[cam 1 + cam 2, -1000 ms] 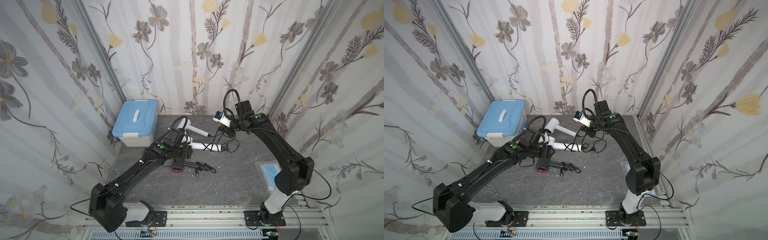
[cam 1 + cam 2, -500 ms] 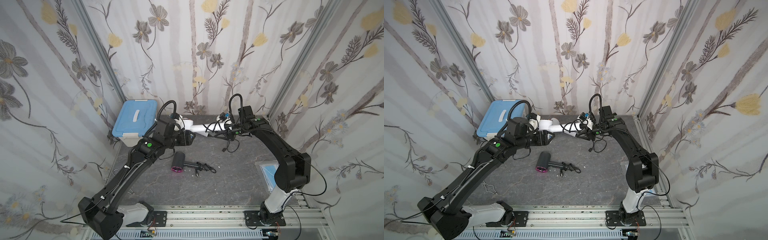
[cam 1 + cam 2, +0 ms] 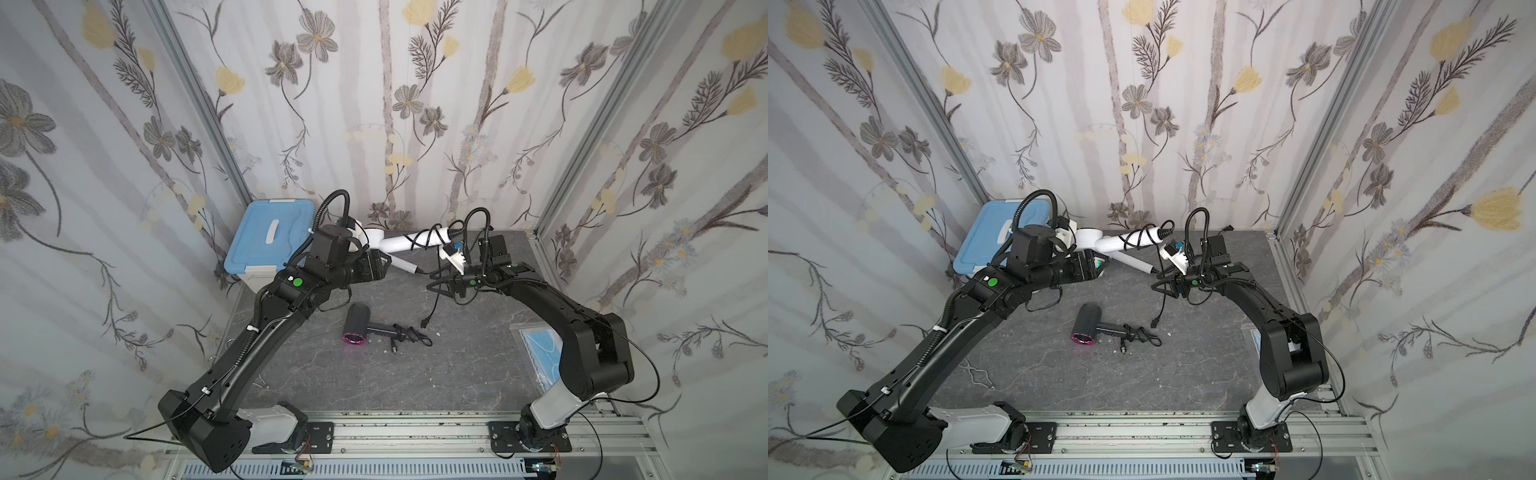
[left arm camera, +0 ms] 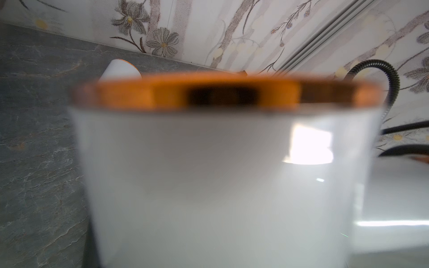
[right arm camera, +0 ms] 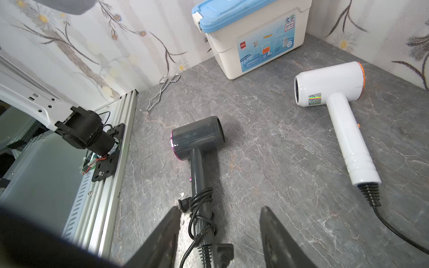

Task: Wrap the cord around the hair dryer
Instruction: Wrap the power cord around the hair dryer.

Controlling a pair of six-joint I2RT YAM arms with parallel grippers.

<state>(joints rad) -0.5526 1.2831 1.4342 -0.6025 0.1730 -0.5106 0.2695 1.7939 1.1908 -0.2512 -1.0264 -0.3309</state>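
A white hair dryer [image 3: 399, 243] [image 3: 1113, 243] hangs in the air near the back wall. My left gripper [image 3: 380, 262] is shut on its head, which fills the left wrist view as a blurred white body [image 4: 209, 174] and hides the fingers. Its black cord [image 3: 428, 237] [image 3: 1136, 239] is looped round the handle. The loose end hangs down to a plug [image 3: 424, 322] [image 3: 1154, 322] just above the table. My right gripper [image 3: 442, 286] [image 3: 1165, 286] [image 5: 219, 207] stands open beside that hanging cord, with nothing between its fingers.
A second white hair dryer [image 5: 329, 83] [image 3: 405, 264] lies on the table at the back. A dark grey dryer [image 3: 357, 326] [image 5: 197, 137] with its cord wound on the handle lies mid-table. A blue-lidded box [image 3: 270, 232] stands back left, metal tongs [image 5: 162, 90] lie left, and a mask packet [image 3: 540, 345] right.
My left arm has lifted the white dryer higher toward the back wall. The right gripper has opened, let go of the cord, and moved a little lower and forward.
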